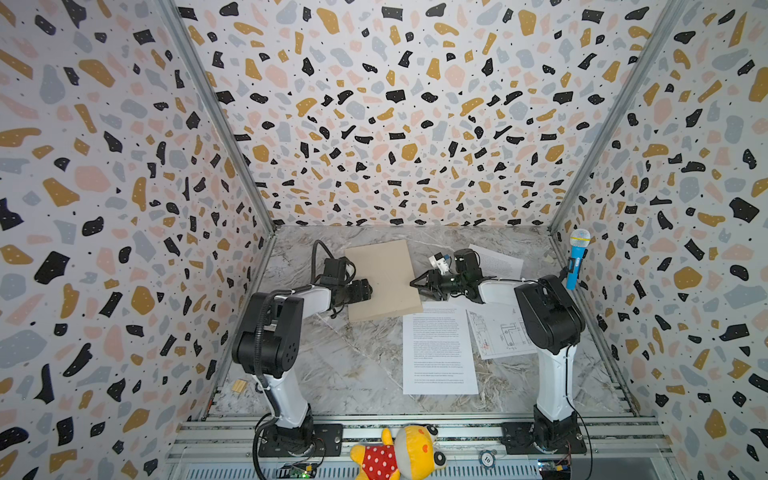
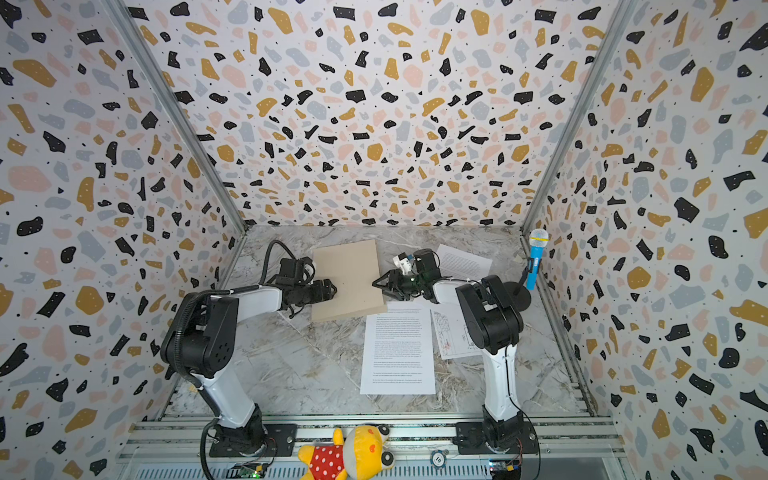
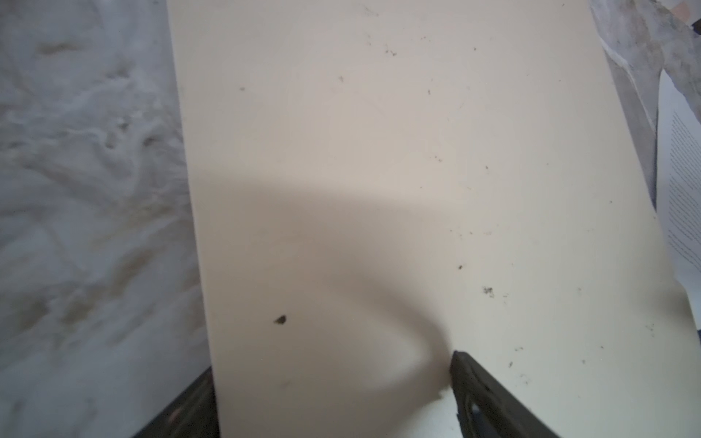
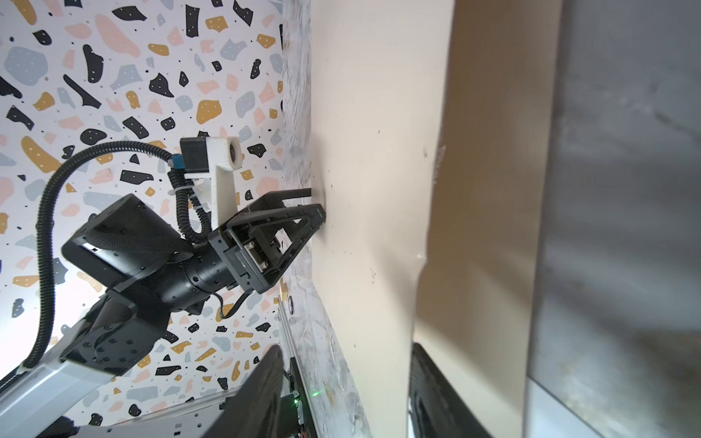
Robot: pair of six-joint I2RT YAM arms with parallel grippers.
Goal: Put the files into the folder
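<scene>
The tan folder point(image 1: 382, 278) point(image 2: 349, 278) lies shut at the back middle of the marble table. My left gripper point(image 1: 368, 291) point(image 3: 333, 402) is open at its left edge: one finger point(image 3: 485, 398) rests on the cover, the other is half hidden past the edge. My right gripper point(image 1: 415, 284) point(image 4: 349, 379) is open at the right edge, where the cover point(image 4: 379, 189) is lifted slightly and runs between the jaws. Three files lie on the table: a text sheet point(image 1: 440, 353), a diagram sheet point(image 1: 498, 332) partly under the right arm, and a text sheet point(image 1: 498, 262) behind the right wrist.
A blue toy microphone point(image 1: 577, 259) stands by the right wall. A yellow plush toy point(image 1: 399, 453) and a poker chip point(image 1: 487, 458) lie on the front rail. A small wooden block point(image 1: 239, 385) sits near the left wall. Patterned walls close in three sides.
</scene>
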